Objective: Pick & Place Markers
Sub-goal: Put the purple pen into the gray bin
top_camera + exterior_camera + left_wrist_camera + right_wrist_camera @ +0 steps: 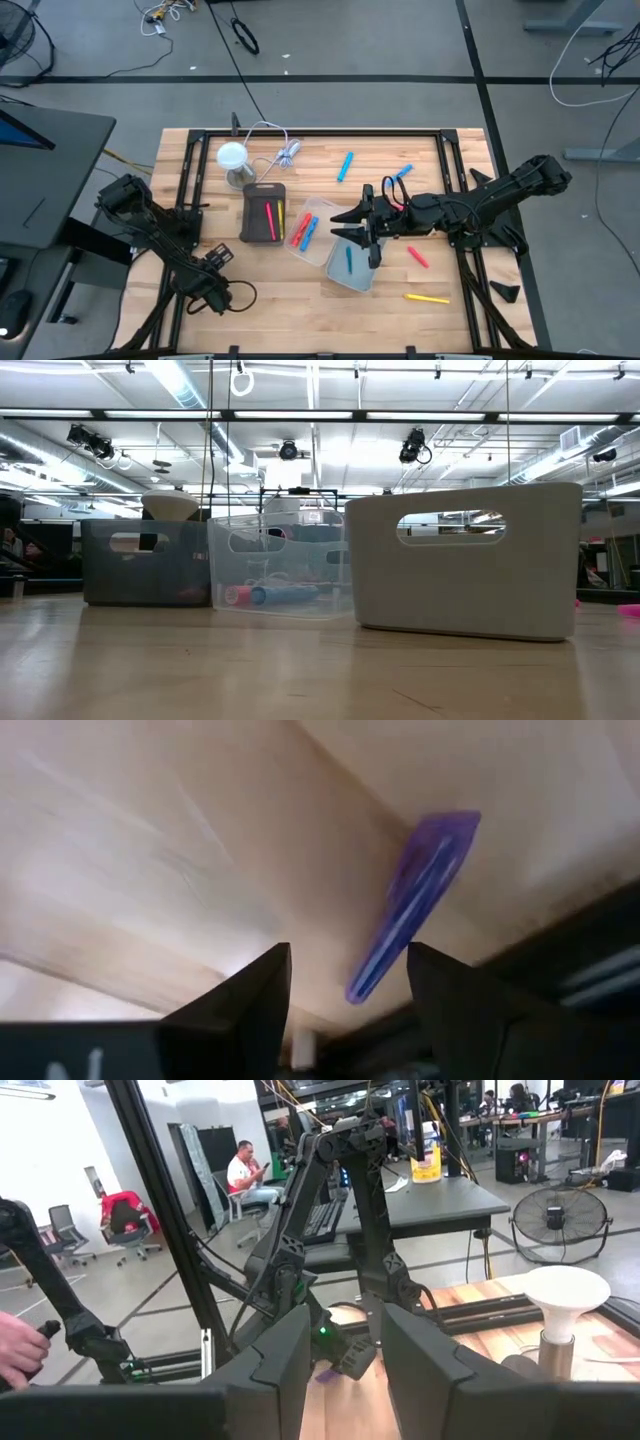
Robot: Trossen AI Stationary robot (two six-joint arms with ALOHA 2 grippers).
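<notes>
Hovering with the right gripper (364, 232) over the near bins in the centre of the high view, fingers (283, 1363) apart and empty, above the light tray (349, 263) already carrying a blue marker (348, 259). Bringing the left gripper (213, 290) low at the lower left of that view, fingers (262, 992) apart, a purple marker (414, 905) lying just ahead of them on the tabletop (300, 305), unheld. Judging the step in hand as reaching for the next loose marker: the purple one at the left gripper's fingers. Lowering squarely across the barrel, not along it, keeping fingers wide until straddling, closing at mid-length to avoid tipping. Leaving for later the farther blue markers (345, 166) toward the upper centre. Sorting so far looking partial, with red and blue in the clear bin (307, 231) and red and yellow in the dark bin (263, 212); lamp (232, 156) standing beyond, almost touching the dark bin.
</notes>
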